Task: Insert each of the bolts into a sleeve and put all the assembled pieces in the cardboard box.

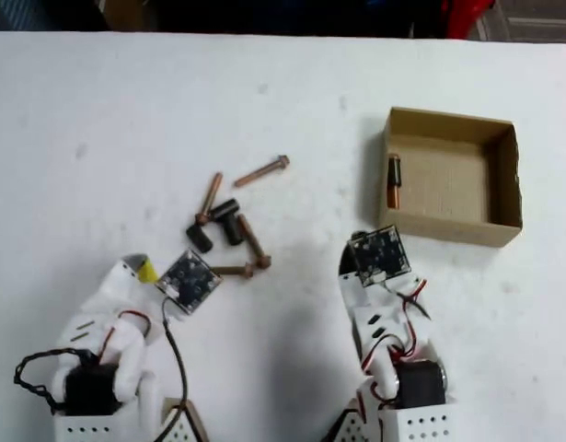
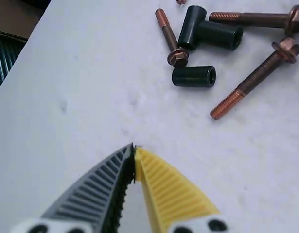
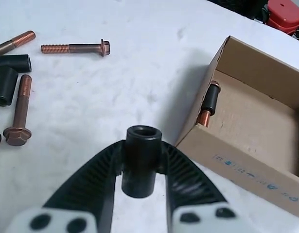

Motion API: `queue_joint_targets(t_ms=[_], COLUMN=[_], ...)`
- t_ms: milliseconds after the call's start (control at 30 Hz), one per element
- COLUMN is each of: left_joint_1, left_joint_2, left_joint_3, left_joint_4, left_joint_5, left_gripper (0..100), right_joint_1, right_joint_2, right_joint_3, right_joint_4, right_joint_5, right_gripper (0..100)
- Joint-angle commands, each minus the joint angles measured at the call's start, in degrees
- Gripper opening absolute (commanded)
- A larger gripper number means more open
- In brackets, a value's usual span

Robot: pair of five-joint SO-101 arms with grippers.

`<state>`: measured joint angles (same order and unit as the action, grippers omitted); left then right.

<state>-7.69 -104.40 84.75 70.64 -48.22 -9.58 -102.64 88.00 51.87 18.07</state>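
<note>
My right gripper is shut on a black sleeve, held upright just above the table beside the near corner of the cardboard box. In the box, against its wall, lies one bolt-in-sleeve piece, also in the high view. My left gripper is shut on nothing, low over bare table short of the pile. That pile holds several copper bolts and three black sleeves; it lies left of centre.
The white table runs wide behind the pile and the box. One bolt lies apart at the pile's far side. The box stands at the right, its top open. Both arm bases sit at the near edge.
</note>
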Motion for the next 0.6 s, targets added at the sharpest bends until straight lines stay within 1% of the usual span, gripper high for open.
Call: queue_joint_targets(t_ms=[0, 100, 167, 233, 300, 400, 567], left_joint_1=[0.1, 0.1, 0.1, 0.0, 0.2, 2.2, 4.4], left_joint_2=[0.0, 0.2, 1.8, 5.5, 10.7, 20.4, 37.1], left_joint_3=[-2.9, -3.8, -4.5, -6.3, -10.7, -18.7, -29.0], left_joint_4=[-2.0, -1.4, -0.5, -0.9, -0.9, -0.4, -0.7], left_joint_5=[-1.0, -3.2, -3.2, -1.4, 1.1, 3.6, 7.4], left_gripper=[2, 2, 2, 2, 2, 2, 2], right_joint_1=[0.5, 1.6, 2.5, 2.9, 2.9, 2.7, 2.9], right_joint_2=[-0.6, -0.6, -0.6, -0.6, -0.6, -0.6, -0.6], right_joint_3=[-0.5, -0.5, -0.5, -0.4, -0.4, 0.6, 2.5], right_joint_4=[-1.8, -1.8, -1.8, -1.8, -1.8, -2.0, -5.0], right_joint_5=[-3.1, -5.0, -5.2, -5.2, -5.3, -5.3, -5.3], right_gripper=[1.6, 1.6, 1.6, 1.6, 1.6, 1.6, 1.6])
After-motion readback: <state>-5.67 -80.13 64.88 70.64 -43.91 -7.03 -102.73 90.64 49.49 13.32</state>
